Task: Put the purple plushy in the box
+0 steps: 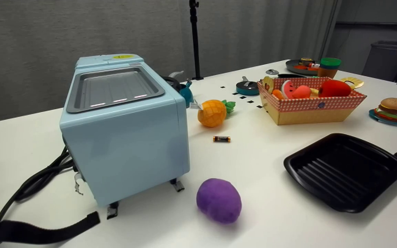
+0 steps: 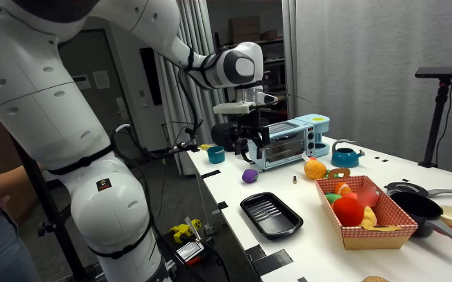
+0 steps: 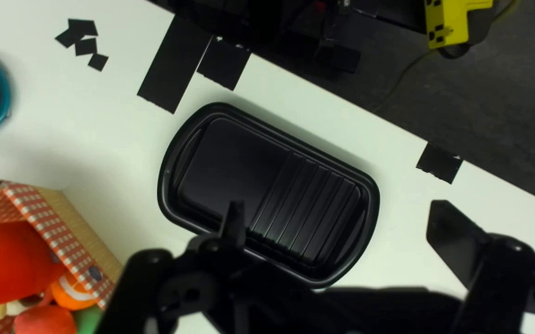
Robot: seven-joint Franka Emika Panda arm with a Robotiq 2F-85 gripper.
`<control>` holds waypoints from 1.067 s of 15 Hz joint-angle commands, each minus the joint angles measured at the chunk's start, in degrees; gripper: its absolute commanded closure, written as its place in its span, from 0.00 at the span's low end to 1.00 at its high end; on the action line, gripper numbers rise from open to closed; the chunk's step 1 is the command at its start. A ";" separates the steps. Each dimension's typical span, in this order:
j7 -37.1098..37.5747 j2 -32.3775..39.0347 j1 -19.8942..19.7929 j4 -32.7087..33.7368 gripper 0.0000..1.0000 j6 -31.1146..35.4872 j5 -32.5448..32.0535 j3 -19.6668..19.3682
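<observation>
Plushy (image 2: 250,176), purple and round, lies on the white tabletop (image 2: 312,241); in an exterior view, the gingham-lined box (image 2: 374,243) sits at about four o'clock from it. The end effector (image 3: 338,217) holds nothing, fingers (image 3: 453,246) spread wide, a black tray (image 3: 230,153) showing beyond them. Likely step: the approach; next, centre over the plushy, lower and squeeze gently. The wrist view misses the plushy and crops the box; toys (image 2: 349,212) hide the box's floor.

- Matt, soft-looking cloth is being shown by the purple plushy (image 1: 219,200).
- Smooth gloss is being shown by the black tray (image 2: 271,215).
- Matt, wood-look walls are being shown by the box (image 1: 312,117).
</observation>
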 commanded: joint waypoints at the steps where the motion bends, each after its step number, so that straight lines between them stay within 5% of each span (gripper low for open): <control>1: -2.43 6.55 1.81 4.78 0.00 1.92 -4.84 1.66; 16: -7.18 15.54 6.70 10.28 0.00 12.74 -9.36 5.57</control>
